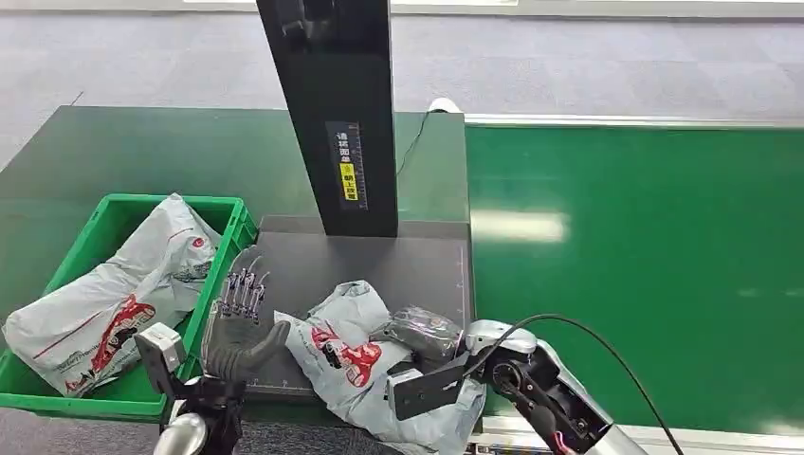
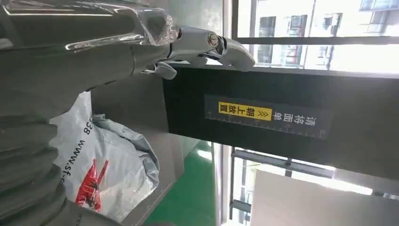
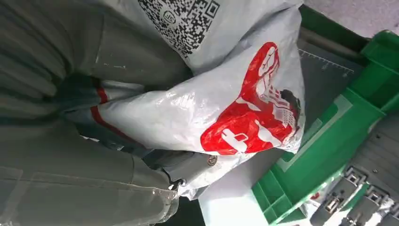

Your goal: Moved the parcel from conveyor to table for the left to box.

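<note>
Broadly, the green conveyor runs beside the grey worktop, where the parcel lies, grasped by the right robot hand. Near it, the left robot hand hovers released beside the green box.

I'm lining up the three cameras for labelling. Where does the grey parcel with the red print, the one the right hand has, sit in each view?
Head view: the parcel lies low in the middle on the dark platform, gripped by the right hand.
Left wrist view: lower left, beside the left hand.
Right wrist view: across the middle, over the right hand.
Shared landmark: the parcel's red print, seen in all three.
</note>
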Robot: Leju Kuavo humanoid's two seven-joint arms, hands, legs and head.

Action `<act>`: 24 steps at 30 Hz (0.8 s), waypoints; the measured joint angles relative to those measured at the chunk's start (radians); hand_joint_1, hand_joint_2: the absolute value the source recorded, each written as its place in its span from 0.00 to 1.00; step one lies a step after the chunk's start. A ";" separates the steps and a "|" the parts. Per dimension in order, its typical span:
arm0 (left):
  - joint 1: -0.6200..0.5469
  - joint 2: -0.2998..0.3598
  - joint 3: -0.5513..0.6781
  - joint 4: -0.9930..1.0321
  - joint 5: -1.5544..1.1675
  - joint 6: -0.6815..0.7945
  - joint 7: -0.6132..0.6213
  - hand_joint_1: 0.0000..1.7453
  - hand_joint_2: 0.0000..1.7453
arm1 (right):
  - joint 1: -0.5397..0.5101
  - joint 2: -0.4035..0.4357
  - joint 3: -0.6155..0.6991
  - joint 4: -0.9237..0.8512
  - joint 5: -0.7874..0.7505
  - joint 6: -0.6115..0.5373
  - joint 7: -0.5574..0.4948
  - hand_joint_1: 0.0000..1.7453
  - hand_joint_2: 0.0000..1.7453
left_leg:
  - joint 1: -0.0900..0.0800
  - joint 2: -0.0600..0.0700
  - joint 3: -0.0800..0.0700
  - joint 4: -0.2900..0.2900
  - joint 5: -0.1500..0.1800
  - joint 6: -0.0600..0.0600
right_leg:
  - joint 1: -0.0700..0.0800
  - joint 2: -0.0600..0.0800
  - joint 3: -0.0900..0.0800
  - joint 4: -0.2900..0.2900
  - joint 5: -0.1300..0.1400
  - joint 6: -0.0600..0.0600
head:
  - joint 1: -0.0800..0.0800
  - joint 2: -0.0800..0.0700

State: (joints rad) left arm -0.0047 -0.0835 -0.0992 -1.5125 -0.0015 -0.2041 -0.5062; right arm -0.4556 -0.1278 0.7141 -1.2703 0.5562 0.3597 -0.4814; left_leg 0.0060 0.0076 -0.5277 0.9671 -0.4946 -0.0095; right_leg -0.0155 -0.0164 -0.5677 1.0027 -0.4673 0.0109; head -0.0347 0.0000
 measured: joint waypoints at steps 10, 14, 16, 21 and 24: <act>0.001 -0.001 0.001 0.000 -0.003 0.007 0.000 0.00 1.00 | -0.011 0.015 -0.018 0.013 -0.048 -0.079 0.000 0.00 1.00 | 0.000 0.000 0.000 0.000 0.000 0.000 | 0.000 0.000 0.000 0.000 0.000 0.000 | 0.000 0.000; 0.013 -0.003 0.001 -0.005 -0.025 0.015 -0.015 0.00 1.00 | -0.005 0.032 -0.068 0.011 -0.053 -0.166 0.022 0.00 1.00 | 0.000 0.000 0.000 0.000 0.000 0.000 | 0.000 0.000 0.000 0.000 0.000 0.000 | 0.000 0.000; 0.033 -0.003 0.001 -0.016 -0.035 0.016 -0.028 0.00 1.00 | 0.016 0.037 -0.102 0.008 -0.057 -0.247 0.021 0.00 1.00 | 0.000 0.000 0.000 0.000 0.000 0.000 | 0.000 0.000 0.000 0.000 0.000 0.000 | 0.000 0.000; 0.078 -0.004 0.001 -0.047 -0.047 0.016 -0.043 0.00 1.00 | 0.065 0.061 -0.199 -0.025 -0.093 -0.332 0.008 0.00 1.00 | 0.000 0.000 -0.001 0.000 0.000 0.000 | 0.000 0.000 -0.001 0.000 0.000 0.000 | 0.000 0.000; 0.085 -0.004 0.001 -0.053 -0.051 0.016 -0.045 0.00 1.00 | 0.083 0.072 -0.233 -0.042 -0.122 -0.337 0.007 0.00 1.00 | 0.000 0.000 -0.001 0.000 0.000 0.000 | 0.000 0.000 -0.001 0.000 0.000 0.000 | 0.000 0.000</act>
State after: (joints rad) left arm 0.0800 -0.0874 -0.0984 -1.5660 -0.0526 -0.1884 -0.5509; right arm -0.3729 -0.0553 0.4814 -1.3127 0.4337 0.0229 -0.4746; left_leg 0.0058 0.0073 -0.5288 0.9671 -0.4949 -0.0094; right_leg -0.0157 -0.0165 -0.5685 1.0024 -0.4674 0.0109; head -0.0351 0.0000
